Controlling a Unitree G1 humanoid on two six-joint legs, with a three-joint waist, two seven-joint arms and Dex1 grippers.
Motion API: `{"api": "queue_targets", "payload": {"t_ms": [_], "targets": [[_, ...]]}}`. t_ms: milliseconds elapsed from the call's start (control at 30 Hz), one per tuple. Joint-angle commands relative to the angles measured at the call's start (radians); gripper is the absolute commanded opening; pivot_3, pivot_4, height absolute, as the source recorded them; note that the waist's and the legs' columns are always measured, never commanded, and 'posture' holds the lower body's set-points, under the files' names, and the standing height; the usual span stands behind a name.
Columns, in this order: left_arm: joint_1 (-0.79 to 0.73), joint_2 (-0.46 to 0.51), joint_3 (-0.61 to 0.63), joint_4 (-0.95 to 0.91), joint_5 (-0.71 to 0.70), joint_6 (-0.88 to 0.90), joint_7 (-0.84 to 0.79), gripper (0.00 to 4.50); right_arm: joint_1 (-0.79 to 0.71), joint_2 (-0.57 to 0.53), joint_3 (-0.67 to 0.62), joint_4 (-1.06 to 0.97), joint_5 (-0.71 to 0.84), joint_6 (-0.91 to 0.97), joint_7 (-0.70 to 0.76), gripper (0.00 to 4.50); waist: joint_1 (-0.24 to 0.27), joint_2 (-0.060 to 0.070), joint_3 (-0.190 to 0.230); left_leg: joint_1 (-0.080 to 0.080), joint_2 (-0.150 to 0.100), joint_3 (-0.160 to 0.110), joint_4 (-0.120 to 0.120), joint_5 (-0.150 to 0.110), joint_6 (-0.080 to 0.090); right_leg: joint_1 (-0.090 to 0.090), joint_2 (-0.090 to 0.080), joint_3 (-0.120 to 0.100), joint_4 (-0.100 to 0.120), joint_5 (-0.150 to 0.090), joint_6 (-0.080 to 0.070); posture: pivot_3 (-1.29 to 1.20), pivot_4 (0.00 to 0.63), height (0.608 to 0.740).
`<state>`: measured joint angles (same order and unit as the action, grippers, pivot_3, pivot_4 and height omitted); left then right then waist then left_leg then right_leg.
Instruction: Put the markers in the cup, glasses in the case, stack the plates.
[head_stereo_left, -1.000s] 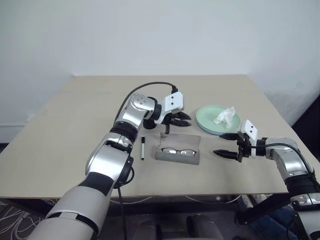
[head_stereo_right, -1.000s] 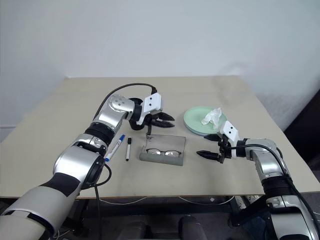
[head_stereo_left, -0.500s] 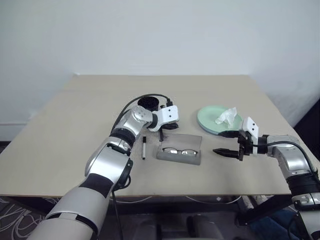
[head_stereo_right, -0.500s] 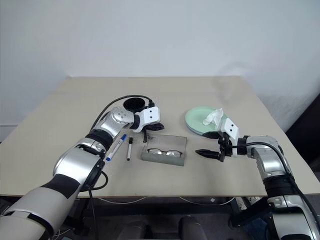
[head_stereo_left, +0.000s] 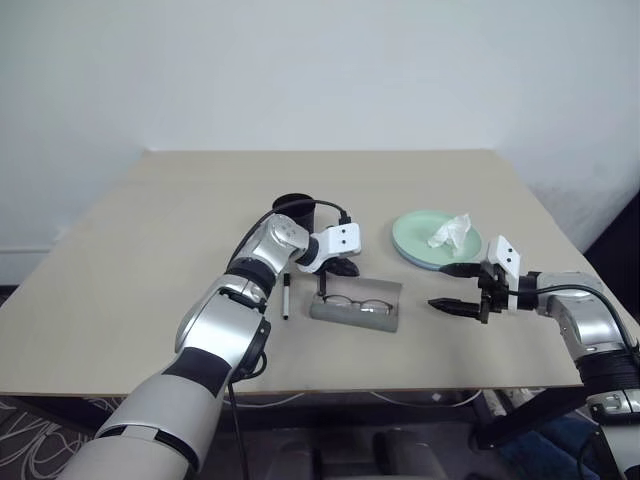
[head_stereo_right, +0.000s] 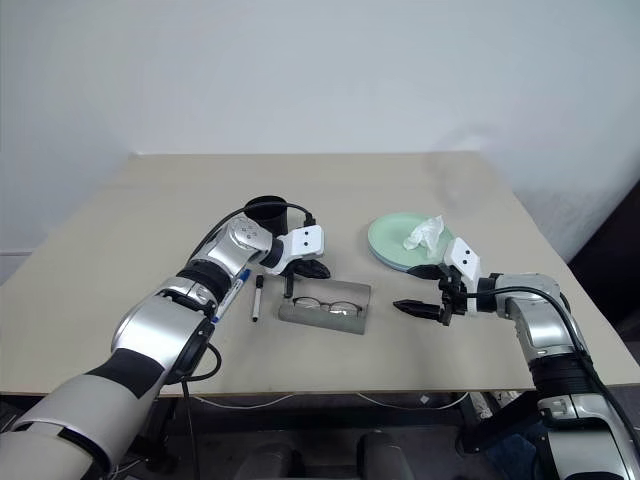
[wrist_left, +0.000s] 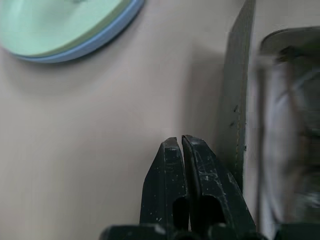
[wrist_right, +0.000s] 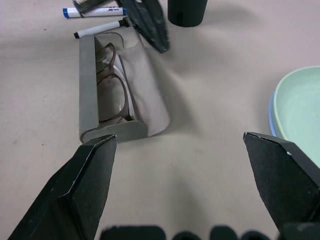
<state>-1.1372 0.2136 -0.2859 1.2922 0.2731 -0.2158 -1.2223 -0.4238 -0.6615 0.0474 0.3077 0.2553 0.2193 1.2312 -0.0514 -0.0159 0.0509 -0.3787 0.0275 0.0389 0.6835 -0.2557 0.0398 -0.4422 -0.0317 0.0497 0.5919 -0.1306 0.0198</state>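
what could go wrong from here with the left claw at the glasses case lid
The shut left claw sits at the case's lid edge; pushing off-centre may slide the whole light case across the table rather than close it. The glasses lie inside with the lid still open, so a lid coming down could pinch the frame if it sits high. The markers and cup stand close beside that arm and could get knocked.

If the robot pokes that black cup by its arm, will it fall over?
It might. The black cup looks taller than wide and narrower at its foot, so a nudge near the rim would probably tip it. It seems to be thin plastic, likely light, so it may slide or, once down, roll in a curve across the table.
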Motion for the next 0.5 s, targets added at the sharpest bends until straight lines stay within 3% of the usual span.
{"api": "queue_targets", "payload": {"t_ms": [33,233,500], "targets": [[0.009,0.021,0.031,-0.052,-0.049,0.018,-0.12,0.03,-0.021,-0.011,-0.031,-0.028,0.021,-0.011,-0.001,4.39,0.0,0.0,0.0,0.0,0.0,0.0,0.0,0.0,0.0,0.0,0.0,0.0,0.0,0.0,0.0,0.0,0.0,0.74],[0.077,0.05,0.015,-0.136,-0.068,0.032,-0.241,0.03,-0.037,-0.001,-0.022,-0.007,0.016,-0.018,-0.003,4.39,0.0,0.0,0.0,0.0,0.0,0.0,0.0,0.0,0.0,0.0,0.0,0.0,0.0,0.0,0.0,0.0,0.0,0.74],[0.155,0.076,0.0,-0.238,-0.066,0.056,-0.217,0.03,-0.054,0.013,-0.011,0.012,0.009,-0.027,-0.002,4.39,0.0,0.0,0.0,0.001,0.0,0.0,0.0,0.0,0.0,0.001,0.0,0.001,0.0,0.0,0.0,0.0,0.0,0.74]]}}
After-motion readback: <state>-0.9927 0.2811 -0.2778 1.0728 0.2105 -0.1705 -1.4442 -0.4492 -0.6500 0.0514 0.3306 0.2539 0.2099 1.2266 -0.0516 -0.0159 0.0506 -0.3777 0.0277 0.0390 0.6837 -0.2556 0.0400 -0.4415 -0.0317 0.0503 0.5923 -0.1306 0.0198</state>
